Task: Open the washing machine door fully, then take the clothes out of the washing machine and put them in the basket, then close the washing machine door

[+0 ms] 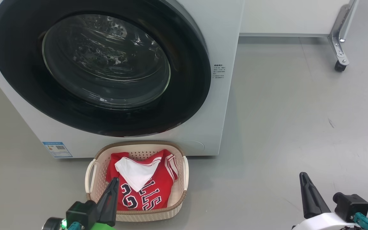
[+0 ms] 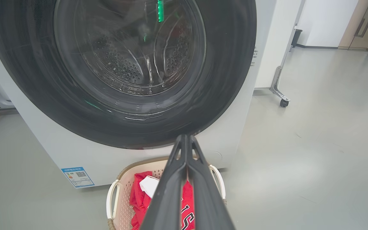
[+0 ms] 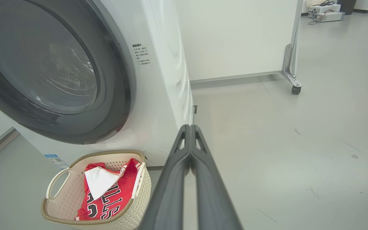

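Observation:
The white washing machine (image 1: 225, 105) fills the upper left of the head view, and its round black door (image 1: 21, 80) lies flush against the front, glass window at the centre. On the floor before it stands the cream basket (image 1: 145, 213), holding the red clothes (image 1: 158, 188) with white lining on top. My left gripper (image 1: 115, 179) is shut with nothing in it, its tip hovering over the basket's near left. Off to the right, over bare floor, my right gripper (image 1: 302, 174) is shut too. The door (image 2: 228, 80), basket (image 2: 121, 198) and clothes (image 2: 137, 195) show past my shut fingers (image 2: 187, 137).
A white panel on a metal leg with a black caster (image 1: 340, 66) stands behind and right of the washer. Grey floor (image 1: 299, 127) stretches open to the right. A blue label (image 1: 57, 149) sits low on the washer's front. The right wrist view shows the basket (image 3: 56, 179) left of my right gripper (image 3: 190, 126).

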